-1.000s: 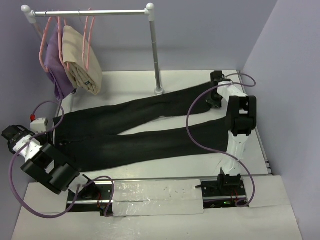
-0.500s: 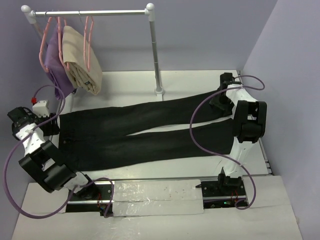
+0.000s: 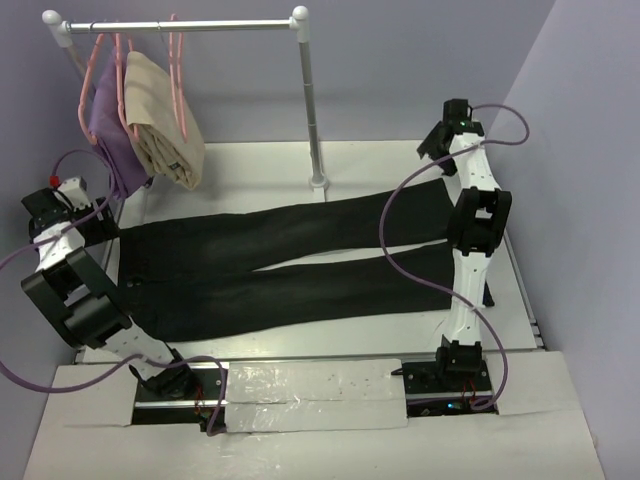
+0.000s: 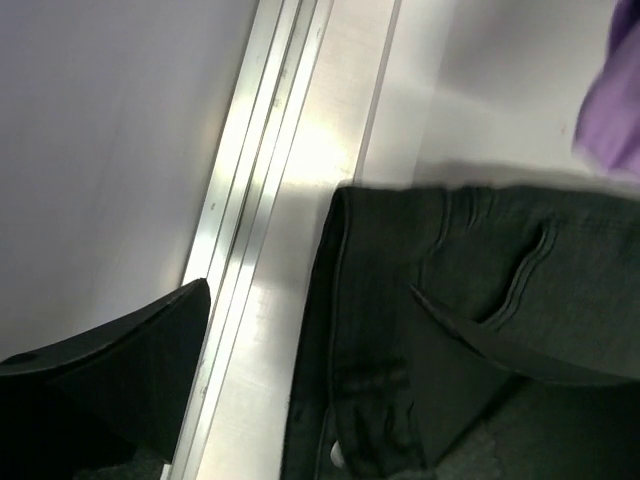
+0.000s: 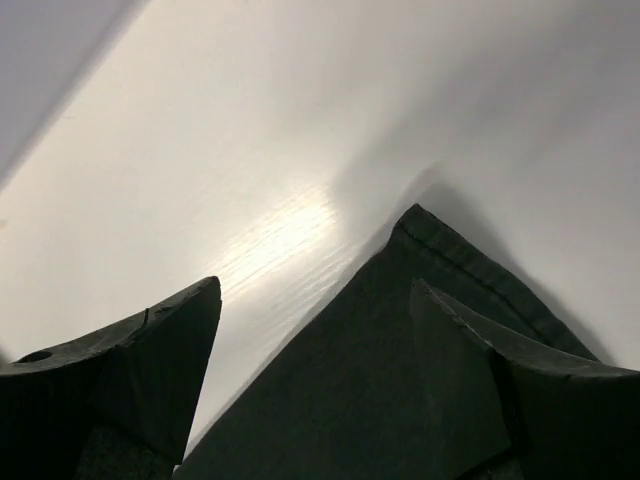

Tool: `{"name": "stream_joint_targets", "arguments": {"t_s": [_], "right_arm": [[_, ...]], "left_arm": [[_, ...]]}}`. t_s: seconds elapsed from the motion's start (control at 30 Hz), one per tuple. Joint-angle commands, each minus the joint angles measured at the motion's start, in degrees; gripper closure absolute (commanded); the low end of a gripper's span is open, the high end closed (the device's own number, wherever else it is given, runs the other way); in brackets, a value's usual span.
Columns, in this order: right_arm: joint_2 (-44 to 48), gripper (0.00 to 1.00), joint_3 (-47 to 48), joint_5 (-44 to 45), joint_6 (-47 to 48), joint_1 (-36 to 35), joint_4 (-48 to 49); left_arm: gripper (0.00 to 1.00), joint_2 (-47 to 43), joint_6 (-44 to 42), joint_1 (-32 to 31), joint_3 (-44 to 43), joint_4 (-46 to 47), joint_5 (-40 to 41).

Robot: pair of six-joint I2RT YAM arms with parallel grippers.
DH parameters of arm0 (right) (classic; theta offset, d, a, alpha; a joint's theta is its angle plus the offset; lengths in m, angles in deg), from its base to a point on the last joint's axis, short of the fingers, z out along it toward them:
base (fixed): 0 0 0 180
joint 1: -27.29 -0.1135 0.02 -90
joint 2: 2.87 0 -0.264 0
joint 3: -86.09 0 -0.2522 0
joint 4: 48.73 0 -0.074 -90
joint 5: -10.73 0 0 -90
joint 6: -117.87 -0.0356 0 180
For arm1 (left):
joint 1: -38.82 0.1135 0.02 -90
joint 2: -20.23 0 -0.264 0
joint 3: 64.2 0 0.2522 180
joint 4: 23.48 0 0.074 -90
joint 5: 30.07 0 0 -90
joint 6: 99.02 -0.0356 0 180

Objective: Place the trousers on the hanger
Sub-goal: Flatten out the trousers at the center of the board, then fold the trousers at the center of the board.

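Black trousers (image 4: 470,260) beside rail (image 4: 250,200), fingers (image 4: 120,370) apart

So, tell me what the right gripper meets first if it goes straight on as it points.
Probably the hem end of the trousers, flat on the table, ahead of the right gripper; depth unclear.

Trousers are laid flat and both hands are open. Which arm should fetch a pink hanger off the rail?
Left. The hanger hangs at the left end of the rail, just beyond the left hand over the waistband of the trousers. The right hand is at the cuffs, past the post.
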Motion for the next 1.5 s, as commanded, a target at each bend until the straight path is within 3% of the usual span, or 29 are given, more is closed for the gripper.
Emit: {"name": "stream_joint_targets", "arguments": {"t_s": [0.0,0.1,0.27,0.4,0.47,0.5,0.6,0.67,0.7,0.73,0.77,0.8,0.83,1.0,1.13,1.47], "right_arm": [[-6.1,0.17,0.8,-3.5,-4.5,2.2,-6.5],[-6.1,0.17,-2.6,-5.6,-4.7,2.0,-4.5],[-10.0,0.17,1.1,-3.3,-3.7,1.8,-8.1],[-11.5,0.26,1.9,-2.3,-3.1,1.8,-9.1],[-12.0,0.37,1.7,-2.3,-2.7,1.9,-9.2],[-12.3,0.49,1.5,-2.3,-2.3,1.9,-9.2],[-12.3,0.71,0.6,-3.0,-1.5,1.9,-8.9],[-11.4,0.81,-0.3,-2.6,-0.8,1.9,-8.5],[-10.9,0.96,-1.3,-2.1,-0.2,1.9,-8.6],[-9.5,1.0,-2.0,-1.6,0.4,1.9,-8.2],[-8.5,1.0,-3.0,-2.2,0.8,2.0,-7.5],[-7.6,1.0,-5.0,-2.5,1.2,2.1,-6.4],[-5.8,1.0,-5.8,-2.6,1.4,2.2,-5.9],[-0.1,1.0,-8.3,0.7,3.7,2.3,-5.6],[9.6,1.0,-13.9,1.4,5.6,2.7,-2.7],[35.5,1.0,-37.5,4.9,5.1,5.1,10.9]], "left_arm": [[0.15,2.0,3.1,-1.3,-4.9,2.2,0.9],[0.11,4.2,3.8,-1.4,-5.8,2.0,-0.2],[0.05,9.2,4.9,-3.1,-6.7,1.6,-0.8],[0.04,12.0,5.7,-3.7,-7.0,2.5,-0.5],[0.05,13.7,6.3,-3.8,-7.5,2.8,0.0],[0.05,14.8,6.4,-3.8,-8.4,2.9,0.1],[0.15,16.9,7.2,-3.9,-9.9,3.6,-0.5],[0.35,17.6,7.2,-4.0,-10.2,3.8,-2.6],[0.43,17.8,6.5,-4.2,-10.0,3.7,-5.3],[0.53,17.7,5.7,-4.3,-9.6,3.5,-6.9],[0.6,17.2,4.8,-4.4,-8.9,3.8,-8.6],[0.75,15.7,3.0,-4.4,-6.9,4.1,-10.0],[0.99,14.9,2.5,-4.5,-5.7,4.8,-11.5],[1.0,8.6,-2.8,-4.2,-0.9,6.4,-12.2],[1.0,2.9,-5.2,-3.1,-0.1,5.6,-14.2],[1.0,-11.9,-13.4,2.4,1.6,0.2,-20.9]]}}
